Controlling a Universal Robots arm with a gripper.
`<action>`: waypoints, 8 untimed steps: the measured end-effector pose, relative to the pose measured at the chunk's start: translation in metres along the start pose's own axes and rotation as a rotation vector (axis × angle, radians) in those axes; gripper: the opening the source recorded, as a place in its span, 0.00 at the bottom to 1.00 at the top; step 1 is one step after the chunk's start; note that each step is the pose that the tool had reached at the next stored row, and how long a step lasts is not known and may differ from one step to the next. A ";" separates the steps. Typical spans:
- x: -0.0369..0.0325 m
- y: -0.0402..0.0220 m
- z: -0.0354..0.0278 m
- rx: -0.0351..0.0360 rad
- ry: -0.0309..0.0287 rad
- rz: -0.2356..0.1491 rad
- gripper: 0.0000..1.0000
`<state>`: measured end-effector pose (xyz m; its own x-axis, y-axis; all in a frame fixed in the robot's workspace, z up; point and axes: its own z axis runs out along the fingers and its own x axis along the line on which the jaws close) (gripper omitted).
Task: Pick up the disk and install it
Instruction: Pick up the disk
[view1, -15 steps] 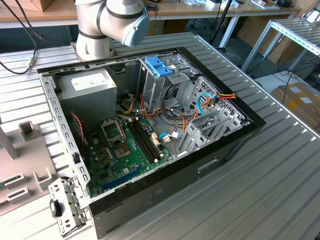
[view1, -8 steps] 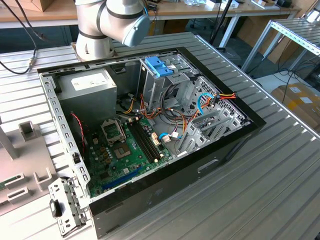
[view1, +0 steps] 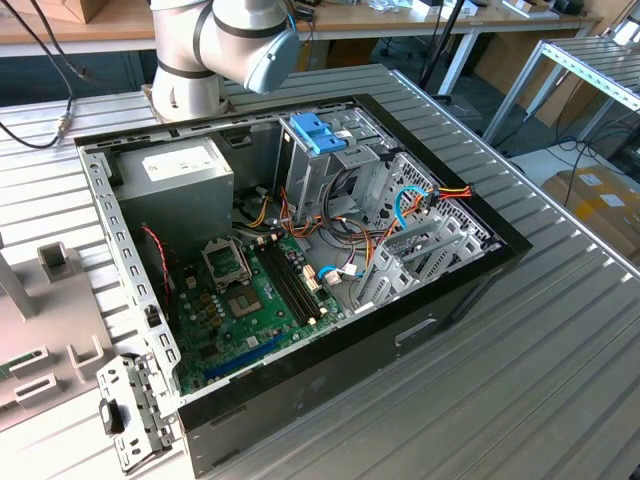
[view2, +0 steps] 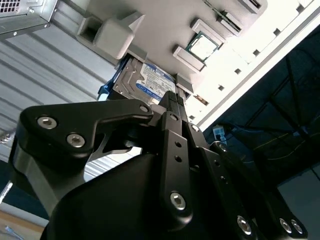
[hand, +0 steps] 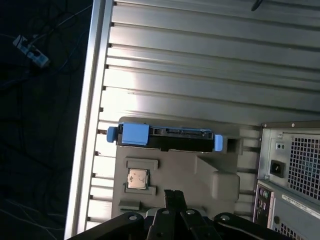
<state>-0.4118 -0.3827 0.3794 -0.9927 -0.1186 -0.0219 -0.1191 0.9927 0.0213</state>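
The disk (view2: 150, 80) lies in a grey holder (view2: 115, 35) on the ribbed metal table, its white label with a blue band facing up. In the first wrist view the disk (hand: 172, 140) shows edge-on, with blue plastic rails at both ends, set in the same holder (hand: 200, 170). My gripper (view2: 171, 97) hangs apart from the disk with its black fingers (hand: 169, 196) pressed together and nothing between them. In the exterior view the open computer case (view1: 300, 250) lies flat, and its drive cage carries a blue latch (view1: 318, 130).
A processor chip (view2: 202, 47) sits in another pocket of the holder, near the disk. The case's rear panel (hand: 290, 170) stands close beside the holder. The table edge (hand: 90, 100) runs past the holder's other side. A grey power-supply box (view1: 185, 170) and loose cables fill the case.
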 end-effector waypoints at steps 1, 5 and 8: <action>0.0000 0.0000 0.0000 -0.0003 0.0003 -0.013 0.11; 0.0000 0.0000 0.0000 -0.0010 0.0009 -0.045 0.11; 0.0000 0.0000 0.0000 -0.0016 0.0016 -0.074 0.11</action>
<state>-0.4118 -0.3827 0.3794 -0.9812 -0.1920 -0.0219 -0.1924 0.9811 0.0213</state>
